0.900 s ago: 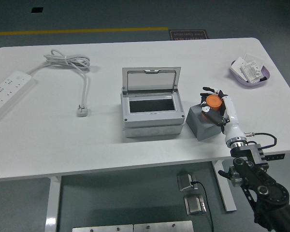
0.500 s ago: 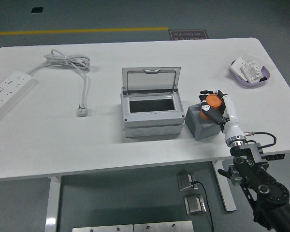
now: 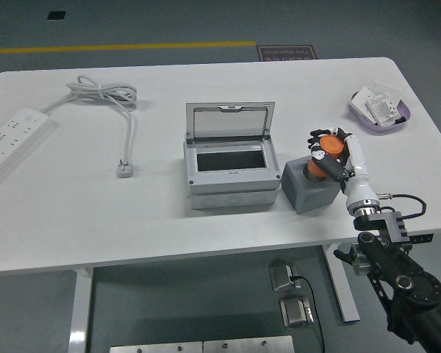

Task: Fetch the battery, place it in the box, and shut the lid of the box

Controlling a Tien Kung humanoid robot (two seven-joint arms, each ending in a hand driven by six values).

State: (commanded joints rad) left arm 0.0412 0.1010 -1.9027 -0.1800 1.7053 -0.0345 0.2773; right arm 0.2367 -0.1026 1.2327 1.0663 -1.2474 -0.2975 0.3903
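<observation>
Head view: my right hand (image 3: 329, 156) is clamped on the orange battery (image 3: 325, 157), which now tilts up and partly out of the grey holder (image 3: 312, 186); a second ago it sat upright in it. Extraction underway. Open box (image 3: 228, 165) waits at 9 o'clock of the holder on the tabletop (image 3: 95, 213), lid (image 3: 229, 122) upright.

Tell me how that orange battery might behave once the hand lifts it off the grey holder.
The orange battery looks cylindrical, so it would probably roll if set on its side. It looks smooth, so it may slip between the right hand's fingers. It seems rigid.
</observation>
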